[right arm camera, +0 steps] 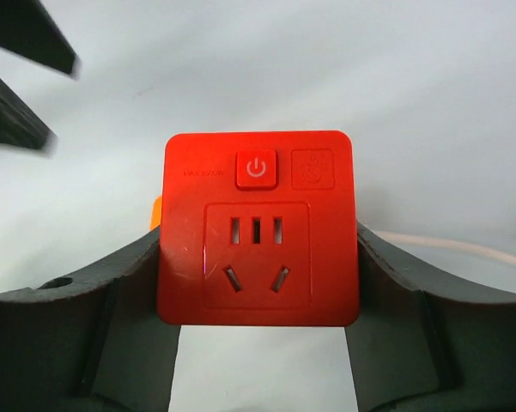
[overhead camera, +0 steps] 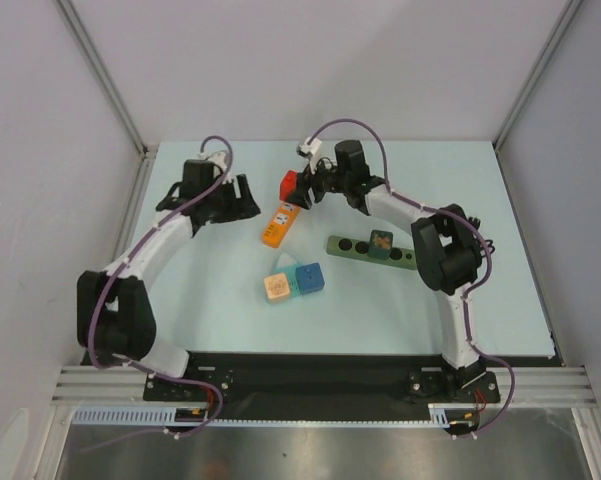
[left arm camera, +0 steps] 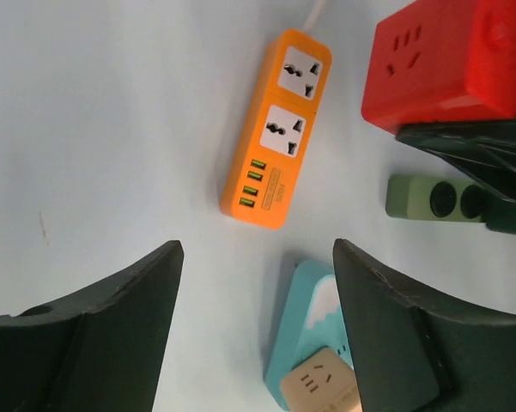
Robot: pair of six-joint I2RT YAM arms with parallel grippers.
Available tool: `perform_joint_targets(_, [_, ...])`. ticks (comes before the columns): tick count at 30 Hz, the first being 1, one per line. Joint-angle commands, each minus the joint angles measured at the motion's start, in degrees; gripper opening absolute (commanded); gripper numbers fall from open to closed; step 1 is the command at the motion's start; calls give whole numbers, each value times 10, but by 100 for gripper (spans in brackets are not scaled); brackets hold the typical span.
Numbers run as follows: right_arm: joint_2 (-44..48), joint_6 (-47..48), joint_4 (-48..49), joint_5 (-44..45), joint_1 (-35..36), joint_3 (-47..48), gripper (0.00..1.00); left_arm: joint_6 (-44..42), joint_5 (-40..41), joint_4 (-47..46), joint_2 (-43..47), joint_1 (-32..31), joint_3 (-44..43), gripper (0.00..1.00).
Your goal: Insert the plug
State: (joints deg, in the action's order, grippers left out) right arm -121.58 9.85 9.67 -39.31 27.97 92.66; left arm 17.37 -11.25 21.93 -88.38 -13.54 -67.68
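Your right end effector [right arm camera: 259,257] is clamped on the red socket cube [right arm camera: 259,227], one finger against each side wall. The cube's switch-and-socket face is turned toward the wrist camera. Its prongs are not visible; I'd judge they sit on the opposite face, pointing away from the wrist. The cube appears lifted off the table [overhead camera: 200,290], just beyond the far end of the orange power strip [left arm camera: 277,129]. The strip lies flat with its two universal outlets facing up. Your left end effector [left arm camera: 258,251] is spread wide and holds nothing, hovering near the strip's USB end.

To do this well, bring the cube squarely over one outlet and keep its sides parallel to the strip's. Match the prong pattern to the slots before you descend, then press straight down, never at a tilt. The strip looks light and lies loose, so it may skid; consider settling the left fingers on it first to steady it.
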Motion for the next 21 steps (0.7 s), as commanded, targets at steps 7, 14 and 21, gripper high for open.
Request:
perform_joint_targets(7, [-79,125,-55,35,20,73,0,83,-120,-58,167,32,147,79])
perform_joint_targets(14, [-115,130,-45,6,12,106,0,145,-163,-127,163,47,172,79])
perform_joint_targets(21, [-122,141,-50,-20,2,113,0,177,-192,-162,100,48,135,76])
